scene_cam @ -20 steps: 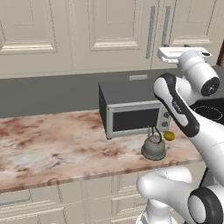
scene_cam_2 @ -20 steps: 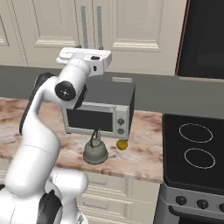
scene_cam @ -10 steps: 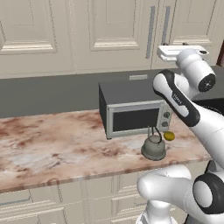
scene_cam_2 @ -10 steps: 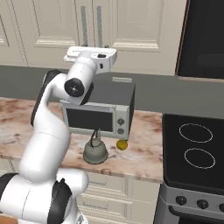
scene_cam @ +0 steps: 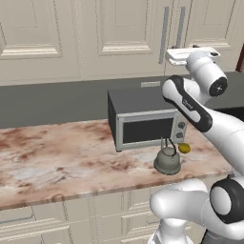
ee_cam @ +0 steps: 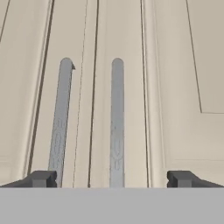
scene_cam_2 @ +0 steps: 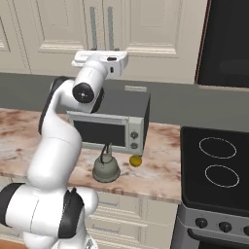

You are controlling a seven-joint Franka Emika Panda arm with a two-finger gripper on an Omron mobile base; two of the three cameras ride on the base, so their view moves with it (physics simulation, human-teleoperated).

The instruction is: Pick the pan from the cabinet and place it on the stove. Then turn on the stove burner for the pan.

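The cabinet (scene_cam: 124, 33) is the cream wall cupboard above the counter, and both its doors are closed. Its two silver bar handles (ee_cam: 117, 122) stand side by side straight ahead in the hand view. My gripper (ee_cam: 113, 179) is open, its dark fingertips (ee_cam: 41, 178) spread wide, with only the right handle in the gap, near its middle. My hand (scene_cam: 188, 55) hovers level just before the doors, and its white body (scene_cam_2: 99, 58) sits below the handles (scene_cam_2: 101, 26). The pan is hidden. The black stove (scene_cam_2: 219, 165) lies to the right.
A grey microwave (scene_cam: 147, 126) stands on the marble counter (scene_cam: 57, 157) under my hand. A squat grey kettle (scene_cam: 167, 161) and a small yellow fruit (scene_cam: 184, 148) sit in front of it. Stove knobs (scene_cam_2: 224, 226) line the front below the cooktop.
My arm has reached up and forward, bringing the hand closer to the cabinet doors. The things on the counter have stayed put.
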